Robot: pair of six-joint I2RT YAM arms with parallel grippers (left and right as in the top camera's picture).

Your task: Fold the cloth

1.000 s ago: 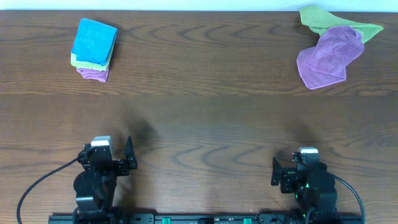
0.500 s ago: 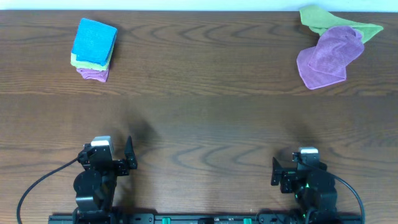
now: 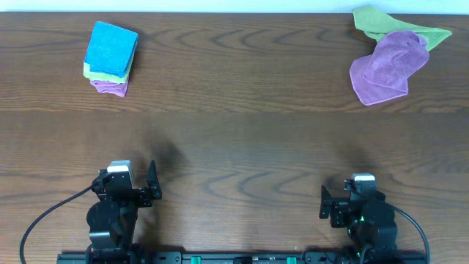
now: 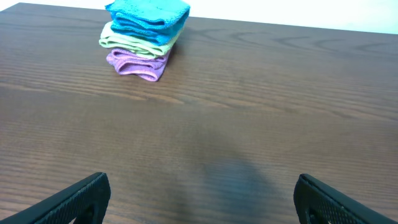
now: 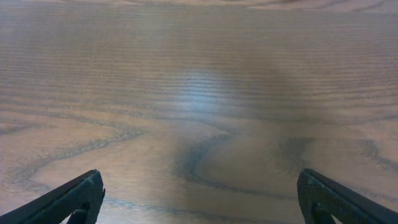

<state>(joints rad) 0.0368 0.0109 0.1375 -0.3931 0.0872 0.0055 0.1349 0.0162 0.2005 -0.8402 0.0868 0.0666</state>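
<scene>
The cloth (image 3: 388, 67), lilac and crumpled, lies at the far right of the table (image 3: 242, 139), partly over a lime-green cloth (image 3: 375, 21). Neither wrist view shows it. My left gripper (image 3: 127, 181) is raised at the near left edge, far from the cloth. In the left wrist view the left gripper (image 4: 202, 196) stands open, with only bare wood between its fingers. My right gripper (image 3: 351, 198) sits at the near right edge, well short of the cloth. The right wrist view shows the right gripper (image 5: 199, 193) open too, over bare wood.
A folded stack (image 3: 110, 59) of blue, green and purple cloths sits at the far left, and the folded stack (image 4: 146, 38) also shows in the left wrist view. The table's far edge runs just behind both piles.
</scene>
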